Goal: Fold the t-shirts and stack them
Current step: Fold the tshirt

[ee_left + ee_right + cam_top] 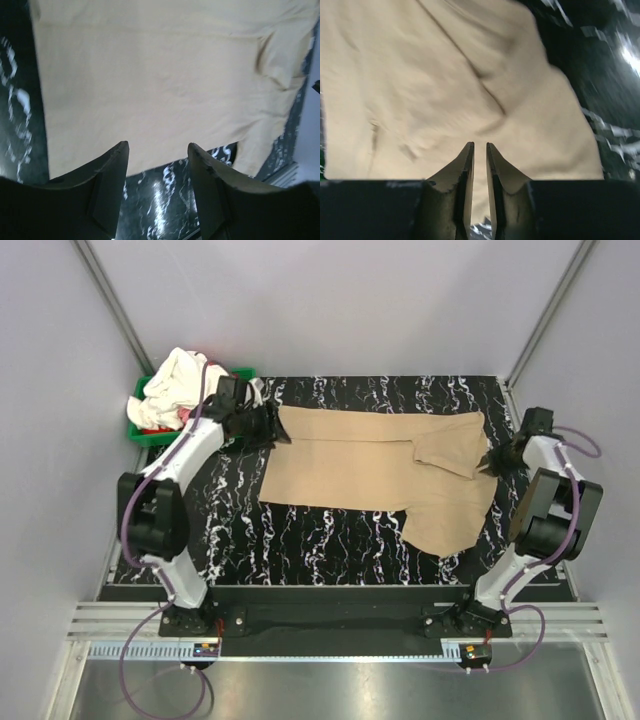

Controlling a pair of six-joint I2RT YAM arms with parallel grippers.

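A tan t-shirt (380,475) lies spread flat on the black marbled table (330,540), one sleeve folded over near its right end. My left gripper (274,427) is at the shirt's left edge. In the left wrist view it (157,150) is open and empty, well above the table, with the shirt (160,75) lying ahead of the fingertips. My right gripper (495,460) is at the shirt's right edge. In the right wrist view it (480,146) has its jaws almost together with a thin slit between them, over the shirt (420,85); no cloth shows pinched.
A green bin (150,435) holding a heap of white and other clothes (178,385) stands at the table's back left corner, just behind my left arm. Grey walls and metal frame posts close in the table on three sides.
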